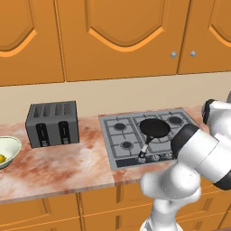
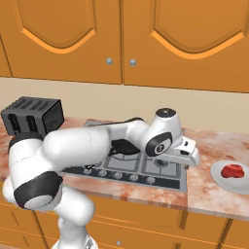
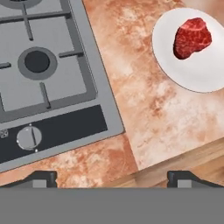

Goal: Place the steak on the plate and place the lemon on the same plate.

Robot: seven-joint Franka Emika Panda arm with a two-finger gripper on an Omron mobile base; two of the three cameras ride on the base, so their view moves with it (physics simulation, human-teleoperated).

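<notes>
Steak [image 3: 191, 37], the small flat red slab of meat with a lighter streak, lies on the round white plate [image 3: 192, 72] that sits on the mottled reddish stone counter [image 3: 144, 109], to the right of the grey gas hob [image 3: 43, 83]; you can see it in the right base view too, on the plate near the counter's right end. Your white arm reaches from its base forward and to the right across the hob's front edge, elbow bent, with the wrist low over the hob's right front corner. The gripper [image 3: 112, 178] looks down at the bare counter between hob and plate, its two dark fingertips [image 3: 43, 178] spread wide with nothing between them. The steak sits well apart from the fingers, up and to the right in the hand view, touching neither tip. The small rounded bright yellow lemon [image 1: 2, 158] rests inside the pale greenish-white bowl [image 1: 11, 146] at the counter's far left, beyond the dark grey four-slot toaster [image 1: 52, 123]. A black frying pan [image 1: 154, 129] stands on the hob, handle pointing toward the front.
</notes>
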